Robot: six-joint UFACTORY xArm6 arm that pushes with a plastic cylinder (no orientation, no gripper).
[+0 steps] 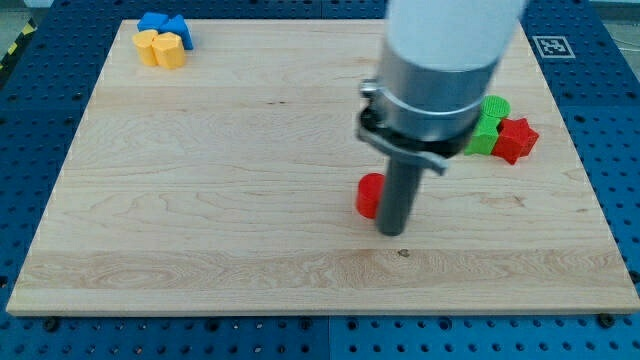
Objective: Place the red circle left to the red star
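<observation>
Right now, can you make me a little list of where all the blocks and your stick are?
red circle: near the board's middle, partly behind my tip
my tip: touching the red circle's right side
red star: far right, beside the green blocks
green blocks: left of the red star, partly hidden by the arm
yellow block: top left corner
blue block: just above the yellow block

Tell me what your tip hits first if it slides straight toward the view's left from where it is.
My tip sits just right of the red circle, seemingly touching it, so that comes first. Beyond it the wooden board shows nothing else in line, though depth is hard to judge.
</observation>
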